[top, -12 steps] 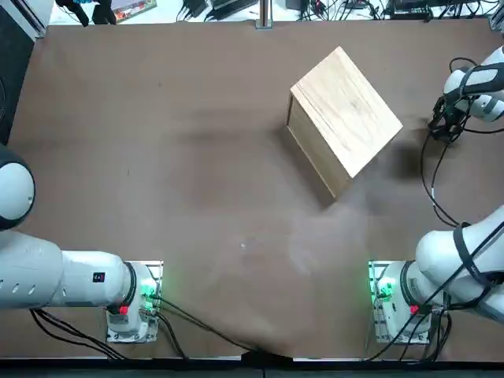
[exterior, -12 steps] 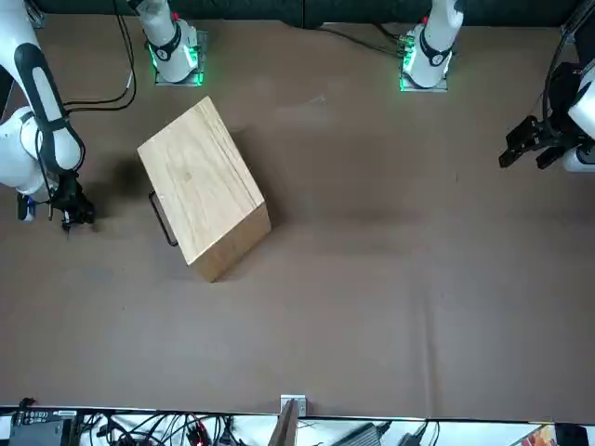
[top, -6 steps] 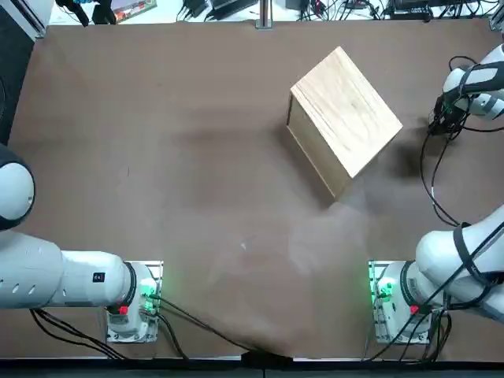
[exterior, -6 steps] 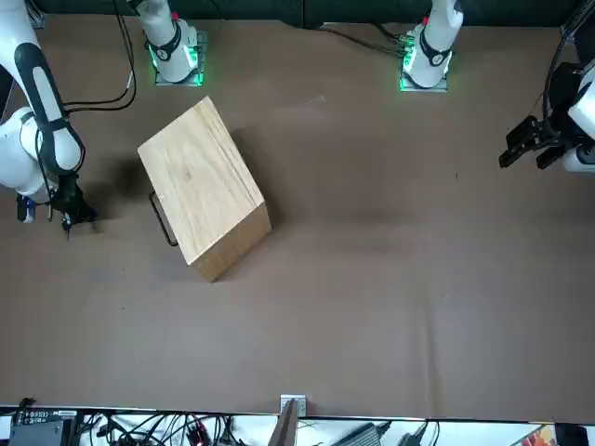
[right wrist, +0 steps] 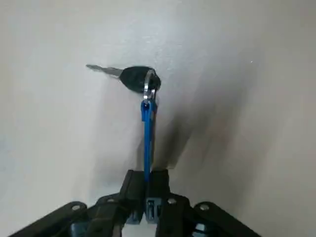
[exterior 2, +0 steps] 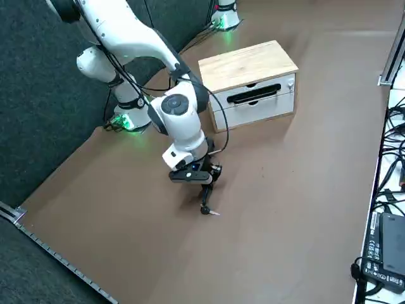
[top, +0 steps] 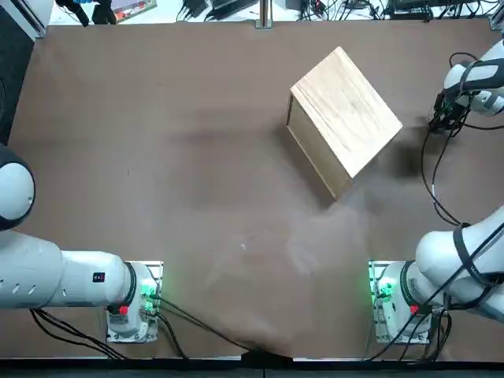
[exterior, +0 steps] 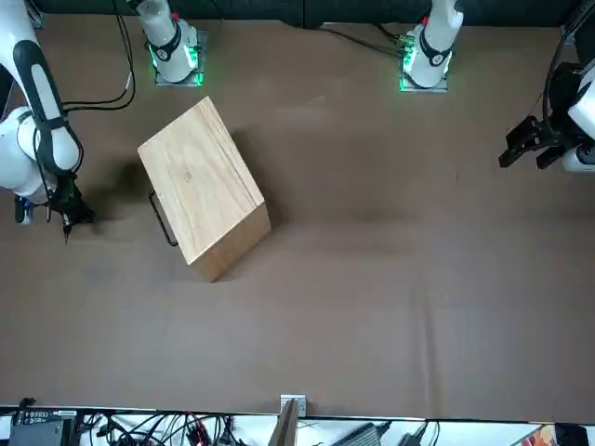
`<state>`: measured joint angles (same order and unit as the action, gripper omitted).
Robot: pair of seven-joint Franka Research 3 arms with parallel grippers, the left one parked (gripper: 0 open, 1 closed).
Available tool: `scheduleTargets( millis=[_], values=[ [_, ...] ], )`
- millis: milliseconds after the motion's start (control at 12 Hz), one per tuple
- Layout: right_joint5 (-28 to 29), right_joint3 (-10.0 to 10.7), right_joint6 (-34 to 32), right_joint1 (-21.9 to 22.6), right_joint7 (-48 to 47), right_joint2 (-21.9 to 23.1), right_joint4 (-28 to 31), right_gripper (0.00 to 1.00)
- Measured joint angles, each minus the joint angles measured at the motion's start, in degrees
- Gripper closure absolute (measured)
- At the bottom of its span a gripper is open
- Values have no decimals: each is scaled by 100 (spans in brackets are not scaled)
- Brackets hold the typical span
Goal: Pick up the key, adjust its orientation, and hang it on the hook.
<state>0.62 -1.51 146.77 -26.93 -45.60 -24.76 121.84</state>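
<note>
A black-headed key [right wrist: 133, 78] with a silver blade dangles from a blue strap [right wrist: 146, 133]. My right gripper [right wrist: 146, 190] is shut on the strap's upper end. In the right side view the gripper [exterior 2: 204, 183] points down over the middle of the table, and the key [exterior 2: 207, 209] hangs just over the brown surface. From overhead the gripper [top: 447, 118] is to the right of the wooden box [top: 344, 118]. The hook [exterior 2: 253, 95] is the small pale one at the upper right of the box's white front face, some way from the key.
The box [exterior: 200, 186] sits turned at an angle on the brown table, with its black bar [exterior: 163, 218] facing my right arm. Cables run along the table's far edge [top: 260, 20]. The parked left arm [top: 47, 276] stays at the near left.
My right gripper has shifted slightly toward the table's far edge, still holding the strap with the key hanging below. The box has not moved.
</note>
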Motion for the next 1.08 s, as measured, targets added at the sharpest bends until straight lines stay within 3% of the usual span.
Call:
scheduleTargets(
  millis=[667, 1083],
  values=[
    [-15, -28, -1282, 366, 21, 899, -477, 96],
    [-37, -61, -1802, 573, 512, 1103, -743, 96]
  ],
)
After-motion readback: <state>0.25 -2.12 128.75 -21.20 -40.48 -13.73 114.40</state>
